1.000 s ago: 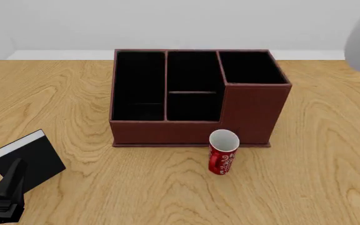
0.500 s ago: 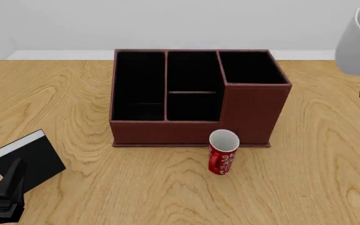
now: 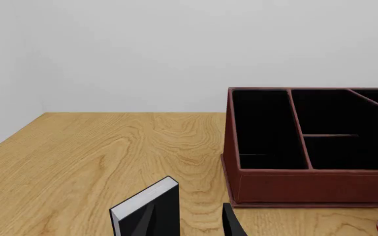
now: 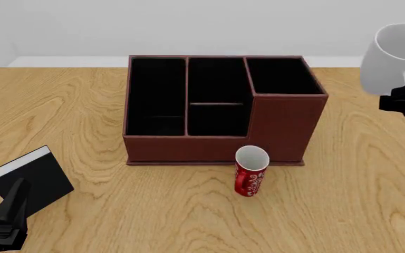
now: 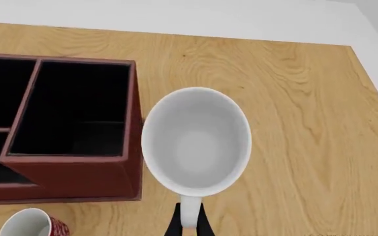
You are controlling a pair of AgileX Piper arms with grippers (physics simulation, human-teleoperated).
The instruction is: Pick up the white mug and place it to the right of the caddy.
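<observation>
Wood-grain tabletop (image 4: pixel 188 211): bears every item, front view.
Caddy, front view: large dark reddish-brown rectangular organizer box (image 4: pixel 220 108) with black-lined compartments, taller section at its right front corner; stands mid-table.
Mug, front view: plain glossy white cylindrical mug (image 4: pixel 392 58) hangs in the air at the right edge, up off the table and to the right of the caddy, mouth tipped toward the camera.
Right gripper, front view: right gripper (image 4: pixel 403 95) shows as a dark block just below the mug, mostly cut off by the frame.
Red mug, front view: slim red mug with white swirls (image 4: pixel 251 171) stands upright just in front of the caddy's front wall; touching or not, cannot tell.
Book, front view: small black book with white pages (image 4: pixel 30 179) at near left, beside the parked left gripper (image 4: pixel 9 219).
Left wrist view: two dark fingertips apart with nothing between them, so the jaws are empty and parted; book edge (image 3: pixel 146 209) just ahead, caddy (image 3: pixel 307 147) beyond.
Right wrist view: mug (image 5: pixel 197 140) seen from above, empty; its loop handle (image 5: pixel 188 214) pinched between the dark fingers (image 5: pixel 173 227), jaws closed narrow on it.
Reason for hold (judgement): handle grip leaves the base free for setting down.
Position (judgement): bare table right of the caddy (image 5: pixel 64 128) lies under the mug; lowering remains.
</observation>
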